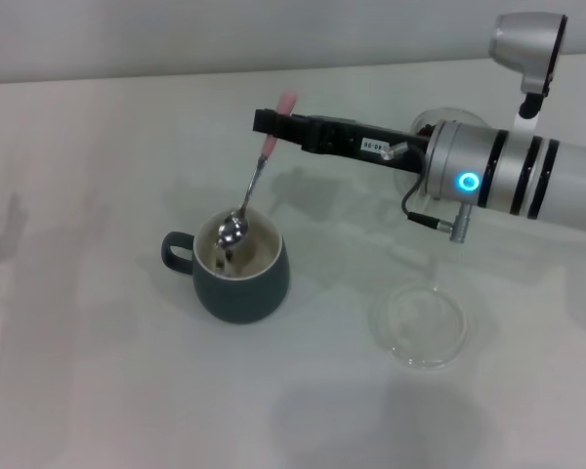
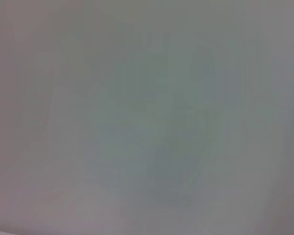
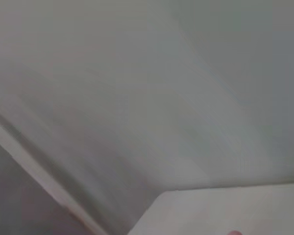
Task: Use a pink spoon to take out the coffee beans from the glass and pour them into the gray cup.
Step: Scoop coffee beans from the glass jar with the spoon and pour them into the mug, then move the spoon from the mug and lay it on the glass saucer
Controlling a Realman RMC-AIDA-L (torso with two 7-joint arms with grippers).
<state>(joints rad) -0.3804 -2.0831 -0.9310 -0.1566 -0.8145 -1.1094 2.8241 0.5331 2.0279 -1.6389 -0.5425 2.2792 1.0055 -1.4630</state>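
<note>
The right pincer [image 1: 273, 125] grips the pink spoon [image 1: 251, 191] by its handle, tilting its bowl over the gray cup [image 1: 236, 271] so coffee beans [image 1: 230, 257] drop inside. The glass [image 1: 432, 127] sits at the cup's two o'clock on the worktop [image 1: 98, 371], mostly hidden behind the arm; the left pincer is out of view.

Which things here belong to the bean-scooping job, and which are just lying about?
In the job: pink spoon, held by the right gripper, bowl over the gray cup; coffee beans at the cup's mouth.
Lying about: flat clear glass dish on the table.
</note>
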